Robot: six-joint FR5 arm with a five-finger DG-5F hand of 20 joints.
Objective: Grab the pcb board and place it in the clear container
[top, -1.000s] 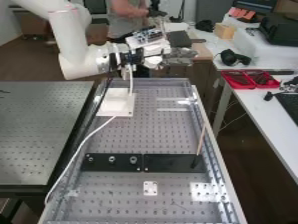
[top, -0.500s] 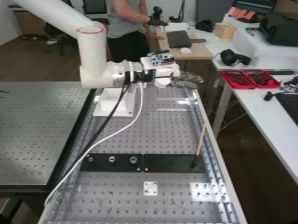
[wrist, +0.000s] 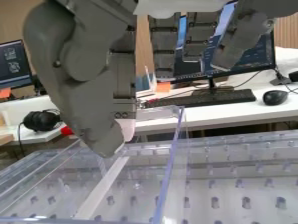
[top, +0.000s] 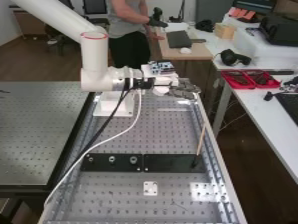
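Nearest me on the perforated bench (top: 136, 135), a small white plate (top: 151, 188) lies between the two long edges. Beyond it, two black plates (top: 110, 161) run end to end across the width, and a thin rod (top: 201, 137) stands tilted near the right edge. Farther up, the clear container (wrist: 167, 180) sits towards the far right corner, with a white block (top: 113, 106) towards the far left corner.

I have the hand (top: 181, 91) over the container's end of the bench, near that right corner. From the wrist, its index finger and thumb are closed together in a pinch, and the thumb (wrist: 80, 85) points down towards the container's open top; I can't judge how high above it. Just beside the thumb's tip is a small pale piece (wrist: 128, 129); I can't tell whether that's a fingertip or the pcb board. Past the bench's right edge, the desk holds a keyboard (wrist: 203, 98) and a mouse (wrist: 275, 97).
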